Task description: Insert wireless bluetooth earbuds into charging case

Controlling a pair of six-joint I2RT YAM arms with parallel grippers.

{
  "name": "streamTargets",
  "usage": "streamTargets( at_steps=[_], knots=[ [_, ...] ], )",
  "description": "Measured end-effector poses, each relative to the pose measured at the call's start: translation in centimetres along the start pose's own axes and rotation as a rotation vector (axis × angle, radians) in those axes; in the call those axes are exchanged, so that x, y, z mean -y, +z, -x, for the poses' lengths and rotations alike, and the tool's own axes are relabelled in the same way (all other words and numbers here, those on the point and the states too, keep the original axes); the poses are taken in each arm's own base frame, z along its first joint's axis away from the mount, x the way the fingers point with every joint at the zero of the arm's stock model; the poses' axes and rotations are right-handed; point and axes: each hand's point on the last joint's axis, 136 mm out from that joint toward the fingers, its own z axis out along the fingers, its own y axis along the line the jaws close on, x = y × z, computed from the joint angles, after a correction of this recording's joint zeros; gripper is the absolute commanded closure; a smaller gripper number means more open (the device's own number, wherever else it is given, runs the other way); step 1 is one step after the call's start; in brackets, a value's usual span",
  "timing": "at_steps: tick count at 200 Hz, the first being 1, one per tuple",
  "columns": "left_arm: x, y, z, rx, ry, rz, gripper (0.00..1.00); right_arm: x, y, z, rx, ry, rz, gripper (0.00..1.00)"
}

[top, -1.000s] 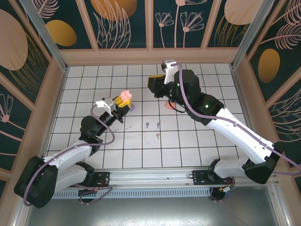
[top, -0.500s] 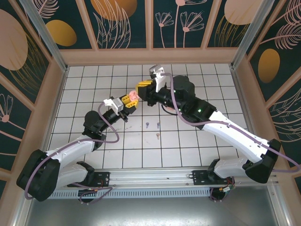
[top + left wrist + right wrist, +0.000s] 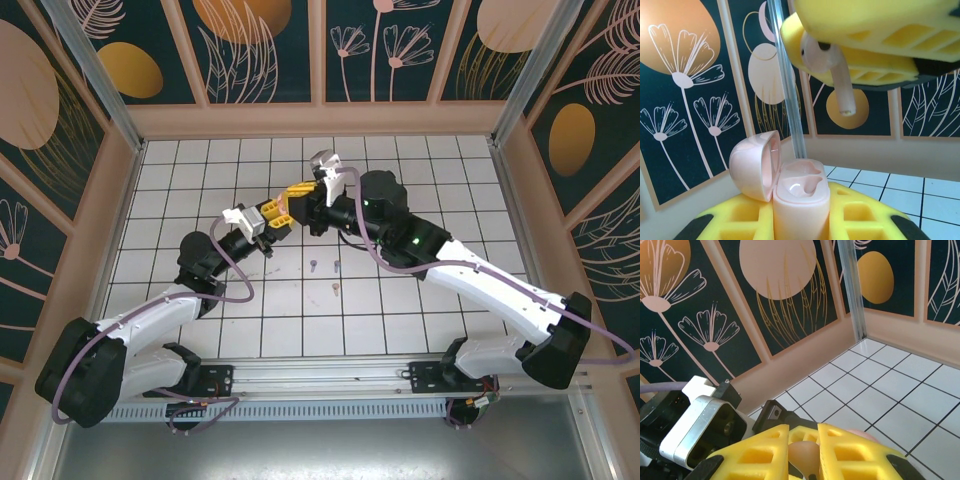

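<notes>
In the left wrist view a pale pink charging case (image 3: 800, 200) stands upright between the yellow pads of my left gripper (image 3: 800, 222), which is shut on it. Its lid (image 3: 752, 172) is swung open to the left and both sockets are empty. Just above it hangs a pale pink earbud (image 3: 832, 70), stem pointing down, pinched in the yellow fingers (image 3: 880, 35) of the other arm. My right gripper (image 3: 805, 452) is shut on that earbud (image 3: 804, 456). From above, the left gripper (image 3: 272, 215) and right gripper (image 3: 300, 192) meet over the middle tiles.
Three loose earbuds lie on the white tiled floor in front of the grippers: two lilac-blue ones (image 3: 314, 265) (image 3: 337, 266) and a pale one (image 3: 334, 288). Patterned walls and an aluminium post (image 3: 787, 80) close in the workspace.
The right gripper has swung left and back with the pink earbud until it hangs over the open case. The left gripper shifted slightly right with the case.
</notes>
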Motion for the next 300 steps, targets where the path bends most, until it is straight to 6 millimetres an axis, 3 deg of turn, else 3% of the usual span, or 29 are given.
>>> streamTargets(
  at_steps=[81,188,300],
  knots=[
    [0.0,0.1,0.2,0.001,0.0,-0.001,1.0,-0.2,0.3,-0.5,0.006,0.014,0.012,0.83],
    [0.2,-0.1,1.0,0.017,-0.006,-0.008,1.0,1.3,1.0,-1.8,-0.016,0.03,-0.032,0.86],
    [0.2,-0.1,0.8,0.01,-0.015,-0.009,1.0,1.1,0.9,-1.5,-0.011,0.038,-0.022,0.86]
  ],
)
